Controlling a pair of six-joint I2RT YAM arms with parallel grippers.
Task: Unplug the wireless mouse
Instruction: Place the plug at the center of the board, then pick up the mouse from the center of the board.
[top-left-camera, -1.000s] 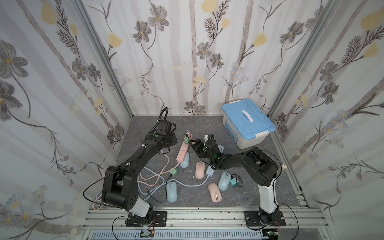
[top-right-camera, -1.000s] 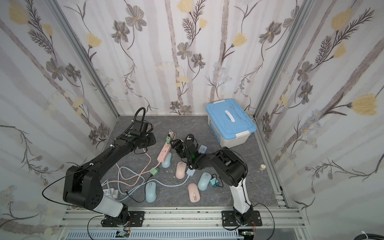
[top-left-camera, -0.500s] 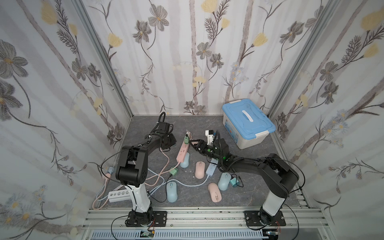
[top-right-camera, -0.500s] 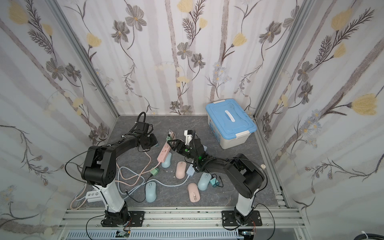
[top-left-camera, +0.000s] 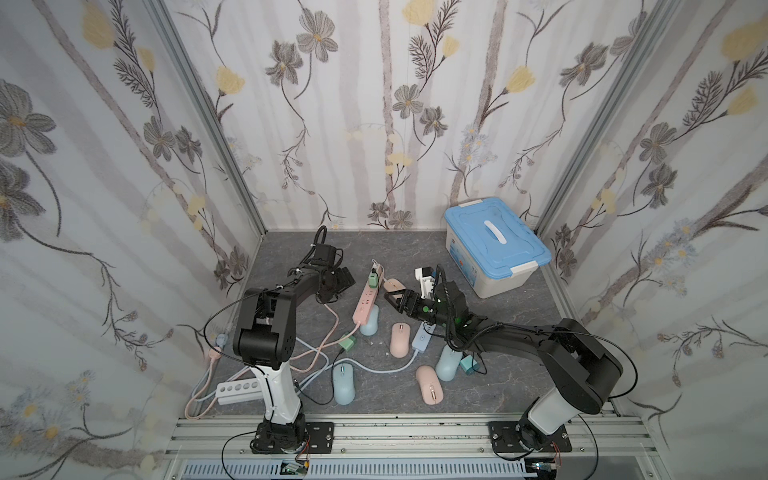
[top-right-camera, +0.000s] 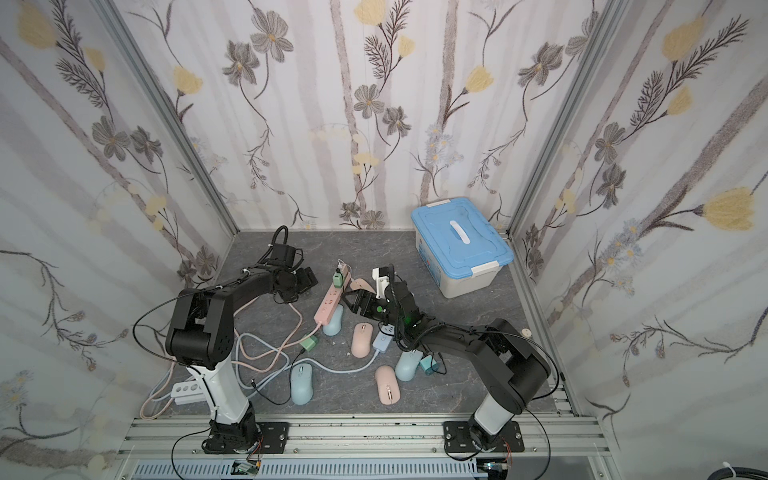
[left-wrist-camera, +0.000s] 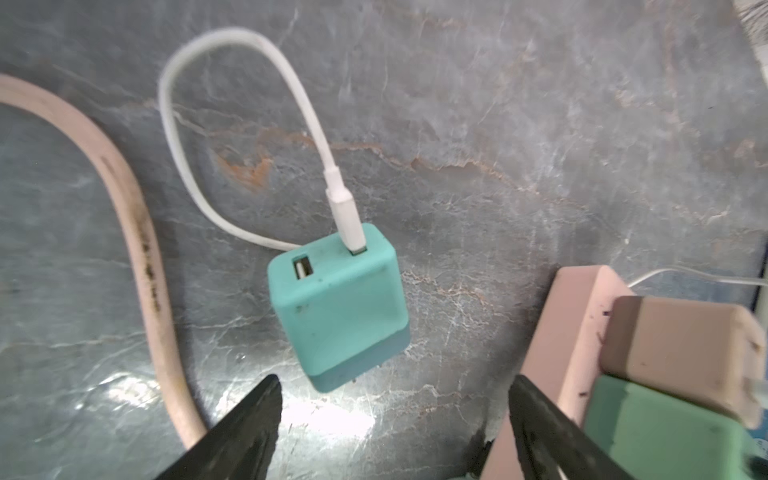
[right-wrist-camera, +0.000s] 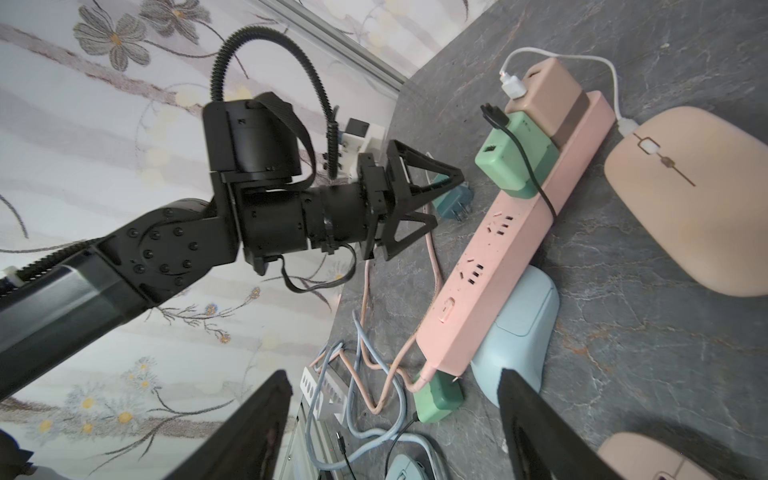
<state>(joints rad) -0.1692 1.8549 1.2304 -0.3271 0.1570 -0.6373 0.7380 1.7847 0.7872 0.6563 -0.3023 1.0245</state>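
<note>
Closest to the rail, a pale blue mouse (top-left-camera: 344, 384) and a pink mouse (top-left-camera: 430, 384) lie on the grey floor, with a white power strip (top-left-camera: 239, 388) off by the left arm's base. Further in, the right gripper (right-wrist-camera: 394, 374) hangs low over the middle of the clutter, its fingers spread wide with nothing between them. Its wrist view looks along the pink power strip (right-wrist-camera: 511, 232), which has a second blue mouse (right-wrist-camera: 519, 332) pressed against its near end. A green charger (right-wrist-camera: 515, 162) and a beige charger (right-wrist-camera: 544, 87) sit plugged in at the strip's far end, and a white lead (right-wrist-camera: 513, 87) runs from the beige one to a far pink mouse (right-wrist-camera: 685, 199) just beside the strip. To the left of that far end is the left gripper (left-wrist-camera: 395, 380), released, its fingers well apart and holding nothing. The teal charger (left-wrist-camera: 336, 307) lies just ahead of those fingertips, touching neither. It is off the strip and beside it, prongs bare, with a white cable (left-wrist-camera: 347, 212) plugged into one of its two ports. Which mouse that cable reaches I cannot tell. At the very back, by the right wall, stands a blue-lidded box (top-left-camera: 496, 245).
</note>
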